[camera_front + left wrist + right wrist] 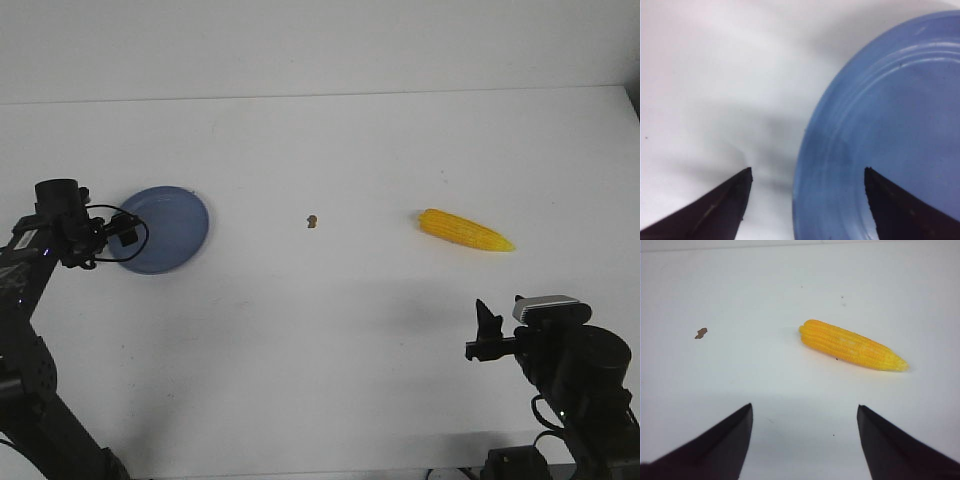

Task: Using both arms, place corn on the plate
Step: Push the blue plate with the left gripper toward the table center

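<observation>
I count one corn (466, 231), lying flat on the white table (330, 340) to my right, its pointed end away from the plate. One blue plate (170, 225) sits well apart on my left. My left gripper (124, 237) hangs spread wide over the plate's rim, grasping nothing. My right gripper (487, 333) is also spread and empty, near the corn. One small brown speck (312, 221) lies between them.
</observation>
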Tool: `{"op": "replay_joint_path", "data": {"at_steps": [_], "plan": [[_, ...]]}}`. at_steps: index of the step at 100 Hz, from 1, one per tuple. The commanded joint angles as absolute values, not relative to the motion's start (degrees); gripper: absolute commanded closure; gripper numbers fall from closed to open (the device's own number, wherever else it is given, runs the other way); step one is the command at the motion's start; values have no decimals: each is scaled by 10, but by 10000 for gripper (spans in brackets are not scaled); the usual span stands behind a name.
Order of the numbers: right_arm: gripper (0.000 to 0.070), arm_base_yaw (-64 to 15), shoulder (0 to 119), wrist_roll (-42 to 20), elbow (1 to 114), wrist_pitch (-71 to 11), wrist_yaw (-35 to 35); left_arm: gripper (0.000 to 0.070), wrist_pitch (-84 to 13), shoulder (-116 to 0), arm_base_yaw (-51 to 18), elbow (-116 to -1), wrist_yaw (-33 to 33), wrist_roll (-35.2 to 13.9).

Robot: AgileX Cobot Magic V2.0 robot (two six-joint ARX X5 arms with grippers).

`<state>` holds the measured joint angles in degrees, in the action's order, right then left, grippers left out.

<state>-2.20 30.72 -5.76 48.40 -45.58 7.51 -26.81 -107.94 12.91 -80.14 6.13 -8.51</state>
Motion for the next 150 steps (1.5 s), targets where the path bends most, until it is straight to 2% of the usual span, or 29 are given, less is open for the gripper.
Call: {"op": "replay_joint_path", "data": {"at_steps": [1,16,25,30,52,55,64,93,133,150], "plan": [[266,-22,308,-52,494,-451,75,239,-267,-1095,131,-813,62,-83],[266,-22,308,-52,494,-451,75,263,-269,-1096,131,-813,62,-83],[266,-22,308,-52,494,-451,75,368,-272,-1096,131,-813,62,-82],[266,-22,308,-52,494,-451,75,404,-272,-1096,131,-813,62,-82],[266,-22,308,-52,494,-451,75,421,-274,-1096,131,-813,62,-82],[266,-22,308,-52,494,-451,75,469,-276,-1096,131,-813,62,-80],[266,-22,308,-52,494,-451,75,700,-282,-1096,131,-813,62,-75],[266,-22,308,-52,494,-451,75,693,-287,-1096,131,-813,74,-77],[266,-22,308,-52,494,-451,75,693,-293,-1053,133,-813,276,-100],[266,-22,308,-52,494,-451,75,694,-303,-1011,126,-813,317,-107]]}}
